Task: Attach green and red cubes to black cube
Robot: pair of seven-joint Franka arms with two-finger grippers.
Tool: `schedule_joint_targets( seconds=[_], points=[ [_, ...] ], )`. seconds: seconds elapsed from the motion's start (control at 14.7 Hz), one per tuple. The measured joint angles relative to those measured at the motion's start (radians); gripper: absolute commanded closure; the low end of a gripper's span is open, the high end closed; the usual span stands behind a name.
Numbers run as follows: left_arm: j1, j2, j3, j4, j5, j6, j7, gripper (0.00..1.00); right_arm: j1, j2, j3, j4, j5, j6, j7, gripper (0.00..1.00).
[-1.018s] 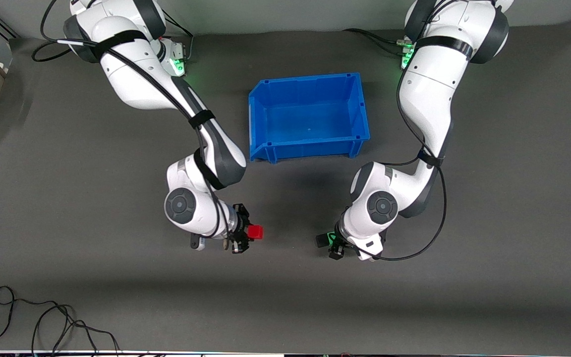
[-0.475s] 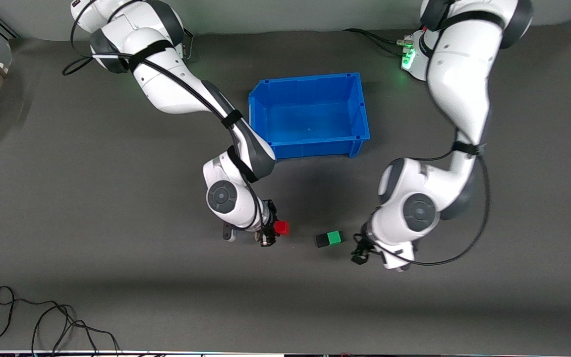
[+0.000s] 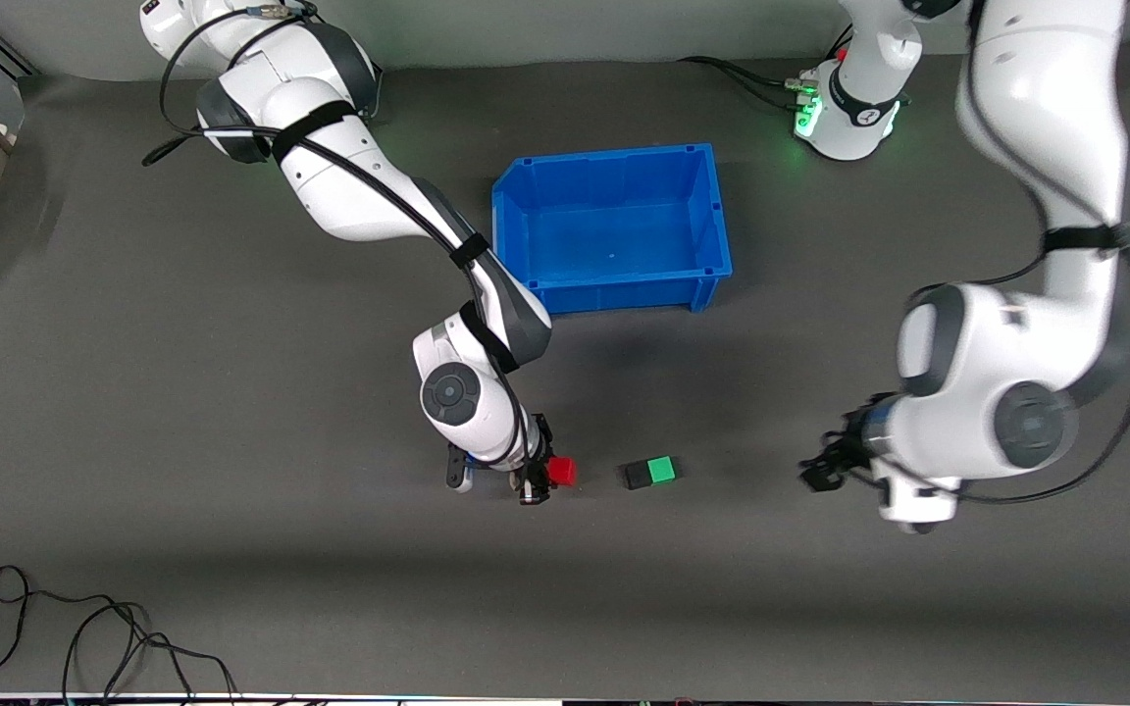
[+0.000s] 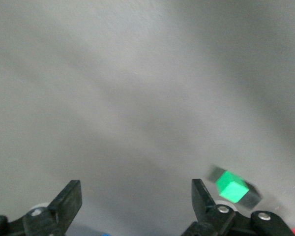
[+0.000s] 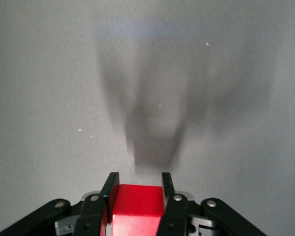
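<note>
While the green cube (image 3: 661,470) sits flush against the black cube (image 3: 636,476) at lower centre of the desk (image 3: 133,412), the right pincer (image 3: 538,480) clamps the red cube (image 3: 560,472) beside them, likely for the black's free face; left pincer (image 3: 820,469) at lower right, wide open, empty, moving up and away from the pair.

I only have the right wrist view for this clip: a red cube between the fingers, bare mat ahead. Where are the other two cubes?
Observer: The green cube and black cube sit touching on the table, green toward the left arm's end.
Operator: Is the left arm on them?
Observer: No. The left gripper is away from them, toward its own end, fingers open in its wrist view.
Operator: How does my red cube stand to the pair?
Observer: The right gripper holds the red cube beside the black cube, a gap between them.
</note>
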Motion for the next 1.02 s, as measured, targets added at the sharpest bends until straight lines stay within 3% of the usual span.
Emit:
schedule_joint_targets(
  seconds=[0.48,1.02],
  points=[
    [0.111,-0.173,0.002,-0.196,0.097,-0.028,0.223,0.01,0.013,0.043,0.006,0.03,-0.047,0.038,0.0,1.0],
    [0.279,-0.273,0.003,-0.281,0.102,-0.063,0.469,0.01,0.057,0.06,0.007,0.047,-0.049,0.064,0.012,1.0]
  ],
)
